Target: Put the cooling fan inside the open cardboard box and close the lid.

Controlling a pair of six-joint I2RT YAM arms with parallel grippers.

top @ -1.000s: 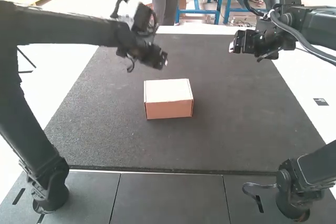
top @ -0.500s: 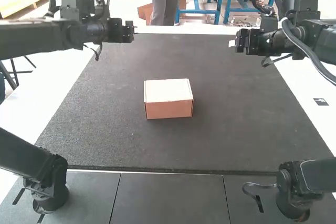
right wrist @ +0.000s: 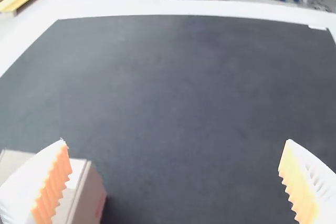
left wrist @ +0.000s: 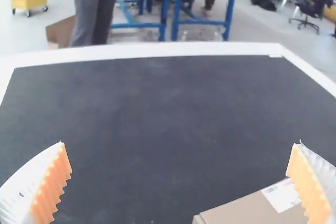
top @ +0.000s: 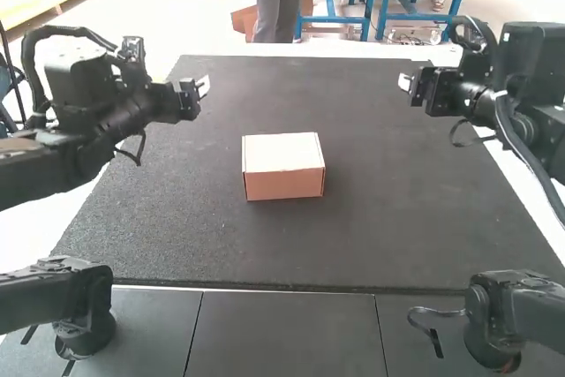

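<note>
A small brown cardboard box with a white top stands in the middle of the black mat, its lid lying flat and closed. My left gripper hovers to the box's back left, open and holding nothing. My right gripper hovers to the back right, also open and holding nothing. In the left wrist view a corner of the box lies beside one orange-padded finger, and the left gripper is spread wide. The right wrist view has the box by one finger of the wide right gripper.
The black mat covers most of the table, with bare mat all round the box. White table margin runs along both sides. The arm bases stand at the front corners.
The left arm has drawn back leftward from above the box and risen higher. The right gripper has pulled slightly to the right. The box has stayed put.
</note>
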